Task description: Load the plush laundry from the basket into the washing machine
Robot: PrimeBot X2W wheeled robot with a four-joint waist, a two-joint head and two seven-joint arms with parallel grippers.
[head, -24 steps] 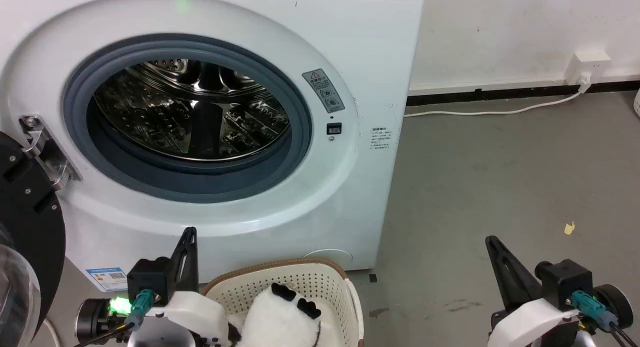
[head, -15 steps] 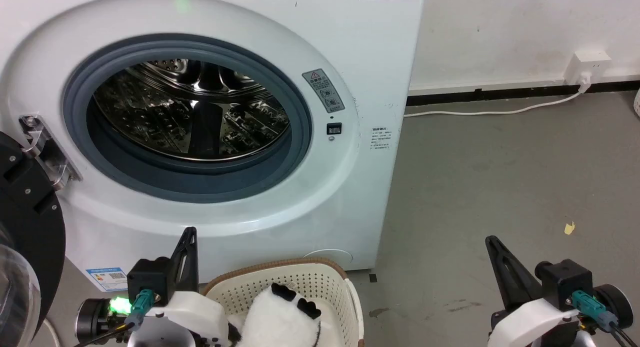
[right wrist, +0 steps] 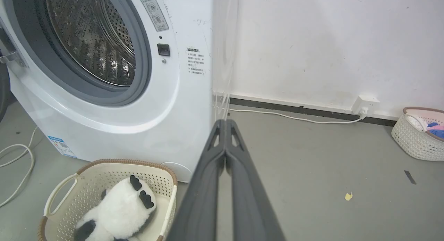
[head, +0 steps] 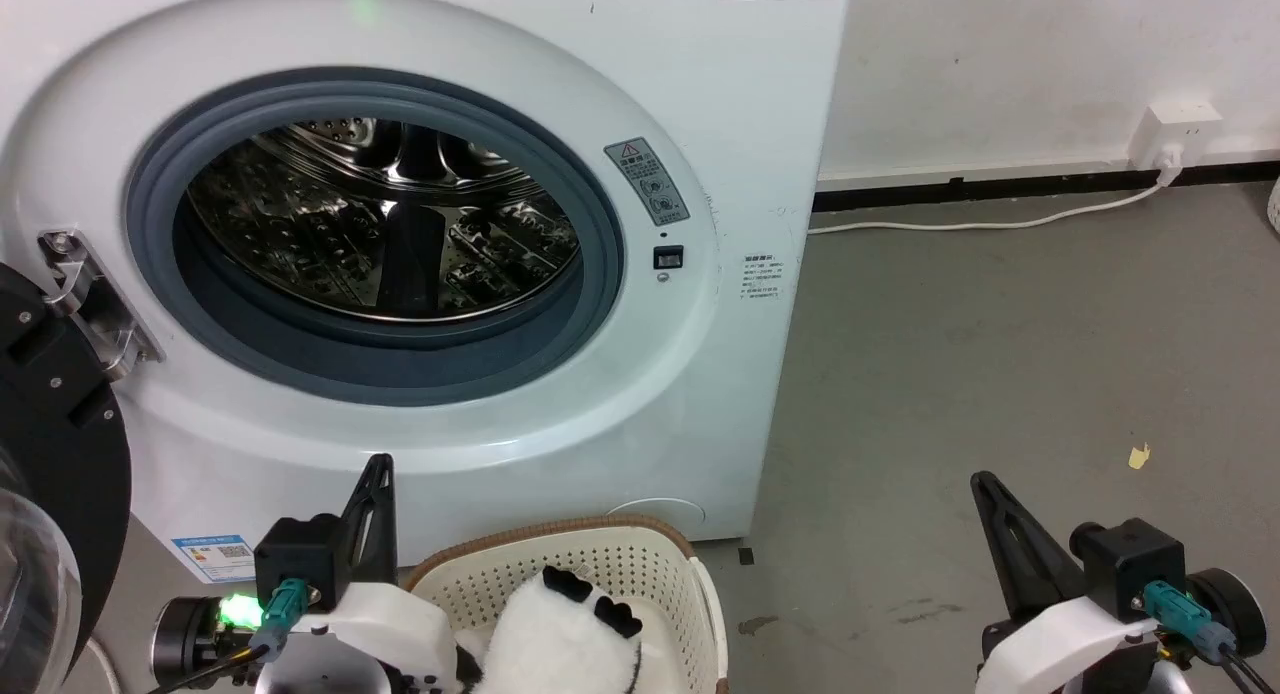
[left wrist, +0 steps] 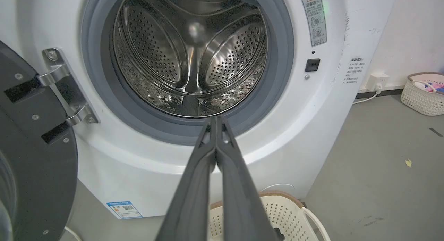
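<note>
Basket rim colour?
Brown, woven-look rim on a cream perforated basket; clearest in the right wrist view.

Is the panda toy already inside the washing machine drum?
No, the panda toy lies in the basket that stands in front of the washing machine.

Shiny perforated steel drum (left wrist: 189,57); fluffy plush toy (right wrist: 118,209); matt plastic basket (right wrist: 104,171)
</note>
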